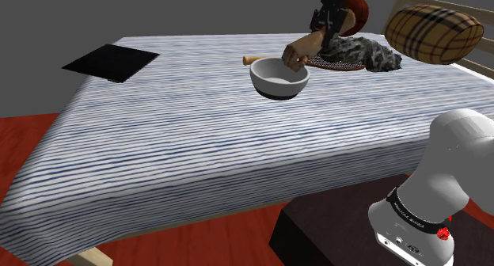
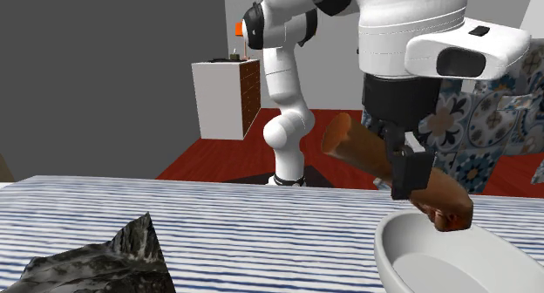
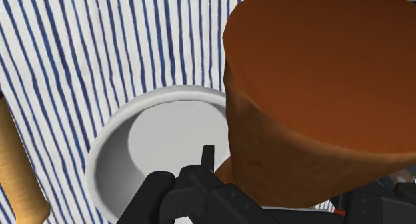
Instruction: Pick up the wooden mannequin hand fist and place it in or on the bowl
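Arm base (image 1: 447, 177) nearest, lower right. Striped tablecloth (image 1: 198, 138) across centre. White bowl (image 1: 279, 86) upper centre. Wooden fist (image 1: 297, 55) above its rim, clamped in black gripper (image 1: 323, 33). Placing step, likely; next: centre over hollow, lower, release.

A table (image 1: 198, 146) covered with a blue-and-white striped cloth is set on a red wooden floor (image 1: 24, 134). Behind it a plain dark grey wall (image 1: 158, 11) is seen. At the table's far corner a pale slatted wooden frame (image 1: 404, 3) is placed, a plaid cushion (image 1: 434, 33) beside it. Beyond the table's other side a white cabinet (image 2: 214, 99) with a brick-patterned flank is stood against a white wall (image 2: 336, 73), near patterned tiles (image 2: 488, 134).
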Robot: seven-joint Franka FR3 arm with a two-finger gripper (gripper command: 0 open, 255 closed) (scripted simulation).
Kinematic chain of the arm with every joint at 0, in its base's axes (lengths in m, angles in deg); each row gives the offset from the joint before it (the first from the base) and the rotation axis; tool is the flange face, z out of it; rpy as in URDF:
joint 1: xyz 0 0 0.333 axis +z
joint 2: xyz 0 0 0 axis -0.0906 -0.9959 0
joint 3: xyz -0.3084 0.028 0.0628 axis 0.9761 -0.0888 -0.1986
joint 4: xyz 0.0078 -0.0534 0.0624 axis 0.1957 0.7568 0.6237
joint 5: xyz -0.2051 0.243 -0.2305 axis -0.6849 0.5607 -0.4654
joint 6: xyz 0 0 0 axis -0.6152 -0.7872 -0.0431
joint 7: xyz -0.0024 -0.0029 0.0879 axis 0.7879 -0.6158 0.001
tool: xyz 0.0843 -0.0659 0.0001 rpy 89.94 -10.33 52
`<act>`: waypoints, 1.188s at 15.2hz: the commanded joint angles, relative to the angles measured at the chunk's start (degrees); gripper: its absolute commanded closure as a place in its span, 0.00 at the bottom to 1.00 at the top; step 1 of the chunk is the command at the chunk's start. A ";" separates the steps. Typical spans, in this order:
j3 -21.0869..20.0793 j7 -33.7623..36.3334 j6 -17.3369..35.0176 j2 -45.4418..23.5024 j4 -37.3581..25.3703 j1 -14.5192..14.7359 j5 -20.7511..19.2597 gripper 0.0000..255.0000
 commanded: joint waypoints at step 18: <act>1.23 -3.33 5.94 -18.38 -6.81 2.60 12.97 1.00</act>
